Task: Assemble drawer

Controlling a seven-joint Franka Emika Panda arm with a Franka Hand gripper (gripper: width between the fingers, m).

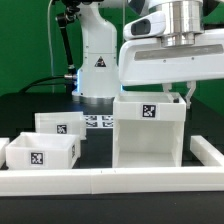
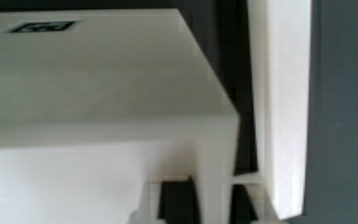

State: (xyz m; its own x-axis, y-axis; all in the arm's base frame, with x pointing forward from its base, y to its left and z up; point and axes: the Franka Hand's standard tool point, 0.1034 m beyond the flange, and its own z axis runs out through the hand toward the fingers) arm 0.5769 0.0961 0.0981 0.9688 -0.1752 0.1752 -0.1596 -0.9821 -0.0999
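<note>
Three drawer parts in sight; positions, please. (Inspector)

From the exterior view: casing (image 1: 148, 135) upright at centre, front tag (image 1: 149, 112) high on the facing wall. Near tray (image 1: 42, 152) at eight o'clock from casing, well apart from it. Far tray (image 1: 60, 123) at nine o'clock from casing, just behind the near tray, whether touching not determinable. All three resting on black table (image 1: 15, 115). Border rail (image 1: 100, 182) along the six o'clock edge, in front of everything. Marker board (image 1: 98, 122) flat on the table behind, between far tray and casing. Robot base (image 1: 97, 60) at twelve o'clock, beyond the board. (Assistant)

Pincer status? (Inspector)

Gripper (image 1: 184, 96) low at the casing's top rim, two o'clock corner. One light finger visible just outside the casing's wall there. Wrist view largely filled by the casing's white side wall and open top, tag (image 2: 48, 27) visible, fingertips blurred. Open, closed or clamped on the wall: cannot tell. (Assistant)
</note>
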